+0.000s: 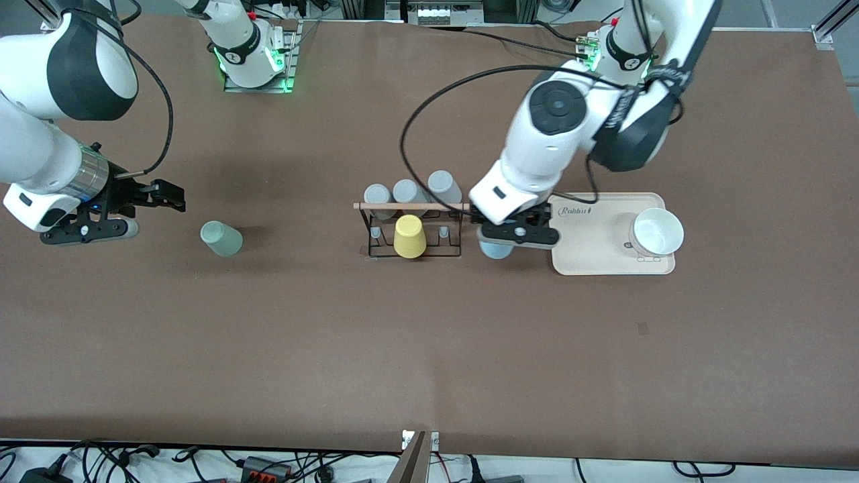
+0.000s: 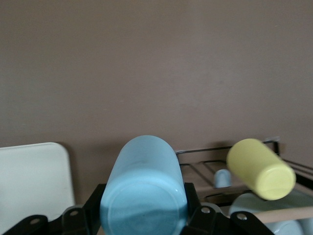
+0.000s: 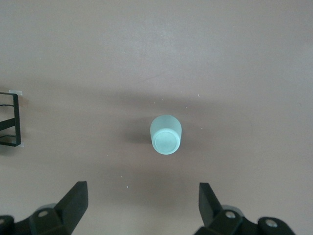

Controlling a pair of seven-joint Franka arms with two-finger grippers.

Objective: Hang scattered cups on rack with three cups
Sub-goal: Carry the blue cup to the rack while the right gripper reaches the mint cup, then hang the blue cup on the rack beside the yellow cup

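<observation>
Left gripper [image 1: 504,236]: clamped on light blue cup [image 2: 143,188], at rack's [image 1: 411,231] 3 o'clock.
Right gripper [image 1: 163,195]: jaws apart, mint green cup [image 1: 221,239] at its 4 o'clock.

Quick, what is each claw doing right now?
Left claw: closed on the light blue cup, beside the rack.
Right claw: open, holding nothing, over the table near the mint green cup.
</observation>
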